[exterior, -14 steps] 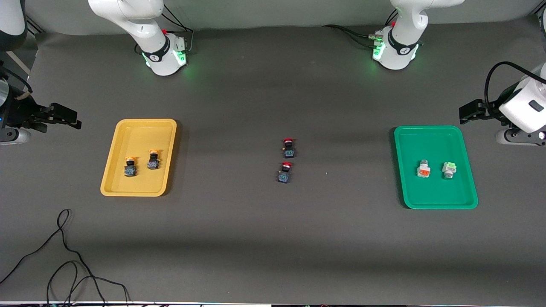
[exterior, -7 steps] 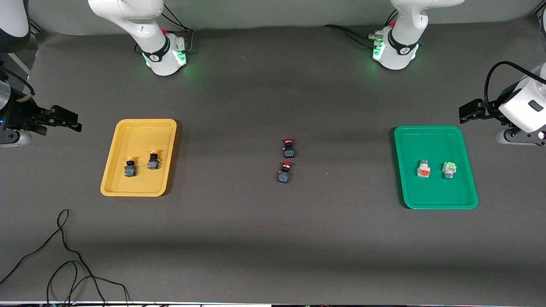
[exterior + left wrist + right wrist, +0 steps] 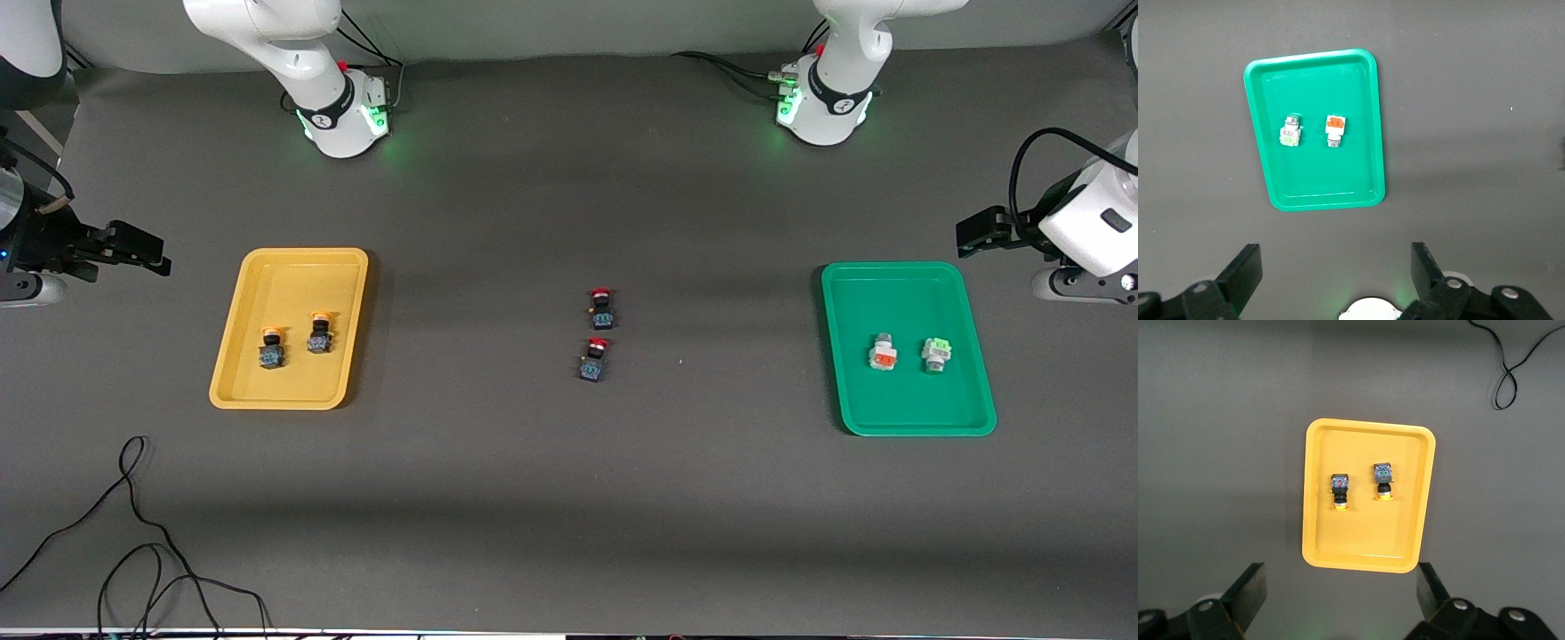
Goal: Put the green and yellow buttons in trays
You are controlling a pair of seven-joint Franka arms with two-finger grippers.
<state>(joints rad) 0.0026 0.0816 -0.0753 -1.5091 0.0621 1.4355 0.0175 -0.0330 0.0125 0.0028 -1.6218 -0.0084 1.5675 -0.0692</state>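
Two dark buttons with yellow-orange caps (image 3: 272, 348) (image 3: 319, 333) lie in the yellow tray (image 3: 293, 267), also in the right wrist view (image 3: 1339, 492) (image 3: 1383, 481) in that tray (image 3: 1365, 557). A white button with a green face (image 3: 935, 353) lies in the green tray (image 3: 907, 418), also in the left wrist view (image 3: 1291, 131) in its tray (image 3: 1328, 197). My right gripper (image 3: 142, 249) (image 3: 1341, 587) is open and empty, high beside the yellow tray. My left gripper (image 3: 978, 236) (image 3: 1337, 267) is open and empty, high by the green tray.
A white button with an orange face (image 3: 883, 353) lies in the green tray beside the green one. Two dark red-capped buttons (image 3: 602, 308) (image 3: 595, 358) stand at the table's middle. A black cable (image 3: 142, 551) lies near the front edge at the right arm's end.
Nothing has moved.
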